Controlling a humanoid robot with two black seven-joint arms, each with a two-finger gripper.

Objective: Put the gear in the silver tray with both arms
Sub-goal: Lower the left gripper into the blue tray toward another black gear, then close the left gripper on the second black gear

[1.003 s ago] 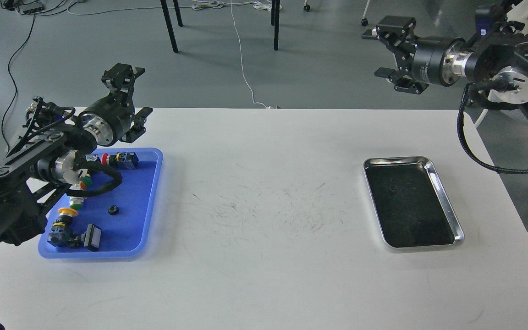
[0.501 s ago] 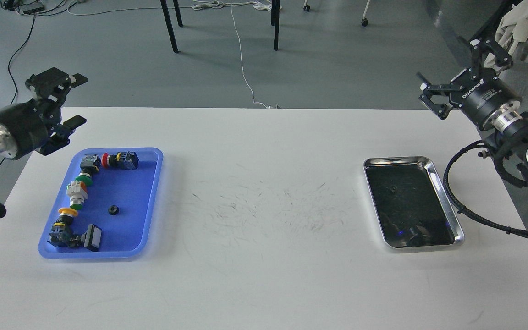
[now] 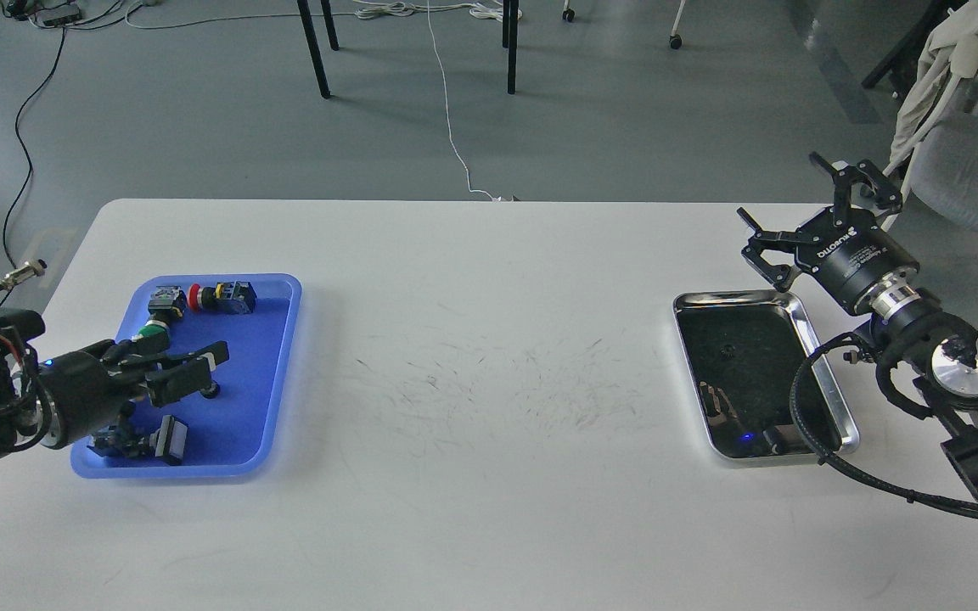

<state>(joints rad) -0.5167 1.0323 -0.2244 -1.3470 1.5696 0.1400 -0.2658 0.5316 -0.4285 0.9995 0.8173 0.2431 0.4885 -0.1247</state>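
A: We are looking over the white bench (image 3: 489,356), which is carrying the blue plastic tray (image 3: 272,399) on our left and the silver tray (image 3: 803,310) on our right, well apart from each other.

B: Probably so that each arm is working its own side. We are reaching our left gripper (image 3: 196,367) low over the blue tray, fingers parted and grasping nothing.

A: And the gear (image 3: 212,390) is lying on the blue floor right at those fingertips, partly hidden by them, so we cannot tell whether anything is touching it yet.

B: We judge we are lining up the pick. The push-button switches (image 3: 217,296) are sitting along the tray's far and left edges, leaving the gear apart from them.

A: Our right gripper (image 3: 812,219) is hovering just behind the silver tray's far right corner, released and holding nothing.

B: Waiting there for a handover, we are guessing. A small dark speck (image 3: 725,349) is showing on the mirror bottom; we cannot tell what it is.
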